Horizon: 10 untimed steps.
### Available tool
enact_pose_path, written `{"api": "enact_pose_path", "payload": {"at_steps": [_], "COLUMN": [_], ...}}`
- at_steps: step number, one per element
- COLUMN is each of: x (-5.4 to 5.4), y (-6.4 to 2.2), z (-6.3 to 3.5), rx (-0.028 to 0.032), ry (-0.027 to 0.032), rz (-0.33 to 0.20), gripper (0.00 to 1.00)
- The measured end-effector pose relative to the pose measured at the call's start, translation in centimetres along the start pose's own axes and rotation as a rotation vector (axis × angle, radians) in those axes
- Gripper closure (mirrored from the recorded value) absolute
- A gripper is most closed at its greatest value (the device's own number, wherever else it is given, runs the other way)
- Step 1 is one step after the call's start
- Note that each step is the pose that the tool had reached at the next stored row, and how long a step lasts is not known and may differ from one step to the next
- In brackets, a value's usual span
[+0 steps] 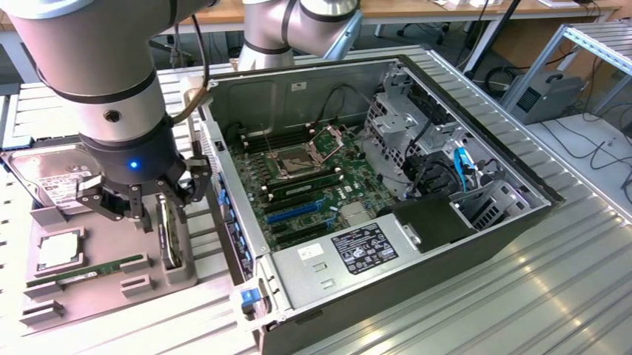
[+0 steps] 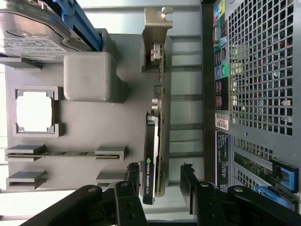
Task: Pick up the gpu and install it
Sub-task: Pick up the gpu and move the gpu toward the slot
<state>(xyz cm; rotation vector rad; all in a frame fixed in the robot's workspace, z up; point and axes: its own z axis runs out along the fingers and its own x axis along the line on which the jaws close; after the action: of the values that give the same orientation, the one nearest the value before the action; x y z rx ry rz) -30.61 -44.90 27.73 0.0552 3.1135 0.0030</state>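
The fingers (image 2: 133, 181) are spread wide, one on each side of the gpu (image 2: 151, 141), which stands on edge in the grey holder tray (image 2: 89, 141) just beside the open computer case (image 1: 296, 96). The card looks nearer one finger than the other, so closing could shove it sideways in its slot. A skewed pinch might then let it slip.
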Motion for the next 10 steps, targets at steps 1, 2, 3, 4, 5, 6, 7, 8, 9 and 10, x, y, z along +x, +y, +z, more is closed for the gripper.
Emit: {"api": "enact_pose_path", "payload": {"at_steps": [1,2,3,4,5,6,7,8,9,10], "x": [0.0,0.0,0.0,0.0,0.1,0.1,0.1,0.3,0.5,0.5], "y": [0.06,0.14,0.25,0.46,1.33,1.57,1.65,1.94,2.44,2.87], "z": [0.04,0.06,0.09,0.1,0.16,0.38,0.62,0.68,0.79,0.98], "rx": [0.0,0.0001,0.0,0.0,0.0,0.0004,0.0016,0.0017,0.0018,0.0019], "ry": [0.0,0.0,-0.0001,-0.0001,-0.0001,-0.0003,-0.0001,-0.0002,-0.0003,-0.0003], "rz": [0.0,0.0,0.0,0.0,0.002,0.023,0.058,0.064,0.068,0.072], "gripper": [0.52,0.52,0.52,0.52,0.52,0.52,0.52,0.52,0.52,0.52]}}
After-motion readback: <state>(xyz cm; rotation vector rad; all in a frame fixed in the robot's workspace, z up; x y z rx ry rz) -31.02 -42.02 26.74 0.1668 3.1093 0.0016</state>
